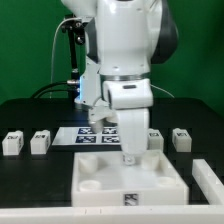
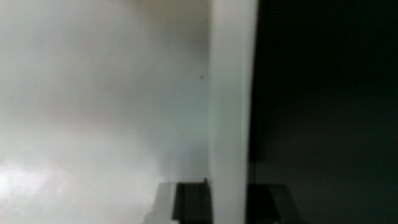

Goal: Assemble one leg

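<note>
we find no letters, words, brand names or numbers that can be read in either view. the only signs are black-and-white square tags point(image 1: 128, 197), and their patterns are too small to decode. in the exterior view, one tag stands on each small leg point(image 1: 12, 143) to either side. several stand on the marker board point(image 1: 92, 134). one stands on the front wall of the large white panel point(image 1: 98, 192). the wrist view shows only blurred white and dark surfaces, and we can make out no marking on them.
</note>
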Robot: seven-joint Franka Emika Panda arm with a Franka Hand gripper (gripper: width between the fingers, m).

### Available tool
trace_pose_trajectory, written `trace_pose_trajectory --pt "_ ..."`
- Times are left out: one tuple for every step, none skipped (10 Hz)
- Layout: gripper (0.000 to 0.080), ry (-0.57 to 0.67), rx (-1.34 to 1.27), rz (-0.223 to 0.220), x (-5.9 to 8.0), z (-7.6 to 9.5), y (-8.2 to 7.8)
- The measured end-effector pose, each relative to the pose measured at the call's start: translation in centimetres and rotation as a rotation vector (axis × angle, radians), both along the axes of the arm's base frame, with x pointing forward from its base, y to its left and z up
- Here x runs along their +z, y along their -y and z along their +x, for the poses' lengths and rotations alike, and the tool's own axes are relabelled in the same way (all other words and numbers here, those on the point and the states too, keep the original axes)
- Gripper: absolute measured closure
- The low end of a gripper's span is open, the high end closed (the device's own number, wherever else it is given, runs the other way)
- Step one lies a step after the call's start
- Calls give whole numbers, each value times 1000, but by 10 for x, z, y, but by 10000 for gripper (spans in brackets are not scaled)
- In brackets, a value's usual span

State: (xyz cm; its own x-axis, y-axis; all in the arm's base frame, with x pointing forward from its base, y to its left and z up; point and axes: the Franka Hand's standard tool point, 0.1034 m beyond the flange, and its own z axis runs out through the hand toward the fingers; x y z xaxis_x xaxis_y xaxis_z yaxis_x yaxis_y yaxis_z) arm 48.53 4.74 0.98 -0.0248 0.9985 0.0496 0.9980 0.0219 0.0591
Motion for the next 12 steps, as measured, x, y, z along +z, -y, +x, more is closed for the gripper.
trace_pose_trajectory --pt "741 -15 -26 6 -3 5 -16" --pt "739 -31 -33 5 -3 5 -25" --pt "739 -45 -35 3 -3 6 -29" --pt "739 -60 -45 3 -2 6 -34" --pt "739 -84 -41 -3 -3 6 -36" --pt "739 -93 -41 -5 -3 6 -36" --pt "739 -91 -32 -1 -3 6 -35" --pt "739 -92 -40 0 -3 6 -35" --pt "739 -93 -41 -1 -4 6 -35" --pt "563 -93 -41 -1 -4 6 -34" --pt "426 -93 -42 -1 -4 6 -34" --pt "426 -94 -42 -1 -4 6 -34"
